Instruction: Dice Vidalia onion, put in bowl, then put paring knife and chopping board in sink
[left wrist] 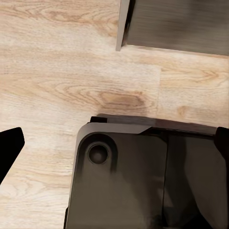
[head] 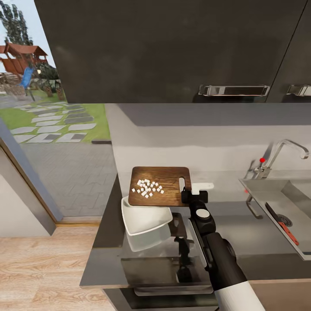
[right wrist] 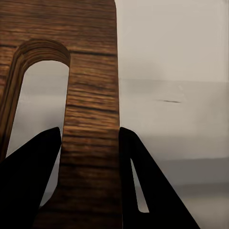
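Note:
My right gripper (head: 186, 193) is shut on the slot-handle end of the dark brown chopping board (head: 160, 185) and holds it above the grey countertop (head: 246, 235). In the right wrist view the board's edge (right wrist: 90, 62) sits clamped between the black fingers (right wrist: 31, 183). Several white diced onion pieces (head: 147, 188) lie on the board's left half. The board's near left corner hangs over the white squarish bowl (head: 144, 219). The paring knife (head: 283, 224), with a reddish handle, lies in the steel sink (head: 268, 190) at right. My left gripper (left wrist: 114, 143) is open over the wood floor.
Dark upper cabinets (head: 172, 47) with steel bar handles (head: 233, 90) hang overhead. The chrome faucet (head: 280, 153) with a red knob stands behind the sink. The counter ends at left, beside an opening to the garden (head: 56, 121). My base (left wrist: 143, 176) shows below the left gripper.

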Available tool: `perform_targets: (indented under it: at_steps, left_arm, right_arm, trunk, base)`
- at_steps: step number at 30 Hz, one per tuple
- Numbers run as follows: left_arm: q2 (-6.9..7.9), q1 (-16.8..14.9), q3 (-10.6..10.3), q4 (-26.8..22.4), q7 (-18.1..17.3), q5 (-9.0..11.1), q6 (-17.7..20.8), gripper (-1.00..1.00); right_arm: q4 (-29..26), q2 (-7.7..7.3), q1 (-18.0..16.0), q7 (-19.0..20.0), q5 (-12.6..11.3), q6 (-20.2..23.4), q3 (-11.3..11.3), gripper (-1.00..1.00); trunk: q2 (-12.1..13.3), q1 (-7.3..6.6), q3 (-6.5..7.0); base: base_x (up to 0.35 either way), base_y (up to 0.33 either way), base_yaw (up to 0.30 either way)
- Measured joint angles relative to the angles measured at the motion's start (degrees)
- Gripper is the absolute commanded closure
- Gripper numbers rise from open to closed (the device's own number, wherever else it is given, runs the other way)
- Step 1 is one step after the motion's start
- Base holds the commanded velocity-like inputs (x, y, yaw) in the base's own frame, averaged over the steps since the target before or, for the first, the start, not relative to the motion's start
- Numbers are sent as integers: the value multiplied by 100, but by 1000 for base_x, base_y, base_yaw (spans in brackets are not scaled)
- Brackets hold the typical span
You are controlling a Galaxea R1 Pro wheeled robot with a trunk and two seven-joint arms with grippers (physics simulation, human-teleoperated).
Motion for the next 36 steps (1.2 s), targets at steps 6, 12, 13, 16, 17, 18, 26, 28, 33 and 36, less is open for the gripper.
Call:
perform_targets:
  at_steps: [6, 12, 13, 16, 17, 18, 26, 28, 33, 36]
  left_arm:
    - [0, 0, -3, 1, 0, 0, 0, -100]
    - [3, 0, 0, -7, 0, 0, 0, -100]
    - [5, 0, 1, -7, 0, 0, 2, -100]
    - [2, 0, -3, -7, 0, 0, 1, -100]
    - [2, 0, -3, -7, 0, 0, 1, -100]
    - [2, 0, -1, -7, 0, 0, 0, -100]
    - [4, 0, -3, -7, 0, 0, 0, -100]
    - [3, 0, -3, -7, 0, 0, 1, -100]
    - [1, 0, 1, -7, 0, 0, 2, -100]
    - [0, 0, -1, -4, 0, 0, 3, -100]
  right_arm:
    - [6, -109, -3, -14, 46, -80, -2, 100]
    - [151, -171, -1, -11, -2, -325, -1, 100]
    - [159, -174, 0, -11, -1, -331, -1, 100]
    - [178, -174, -1, -11, 1, -346, 0, 100]
    - [185, -175, 0, -10, 9, -382, 0, 100]
    - [189, -177, -1, -10, 15, -422, 0, 100]
    - [280, -178, -1, -16, 11, -547, 8, 100]
    - [281, -180, -2, -17, 13, -549, 8, 100]
    - [332, -180, 0, -15, 5, -663, 8, 100]
    - [371, -179, -2, -15, 9, -708, 8, 100]
  trunk:
    - [0, 0, 0]
    - [0, 0, 0]
    - [0, 0, 0]
    - [0, 0, 0]
    - [0, 0, 0]
    - [0, 0, 0]
    - [0, 0, 0]
    - [0, 0, 0]
    - [0, 0, 0]
    - [0, 0, 0]
  base:
    - [0, 0, 0]
    - [0, 0, 0]
    - [0, 0, 0]
    - [0, 0, 0]
    - [0, 0, 0]
    - [0, 0, 0]
    - [0, 0, 0]
    - [0, 0, 0]
    - [0, 0, 0]
    - [0, 0, 0]
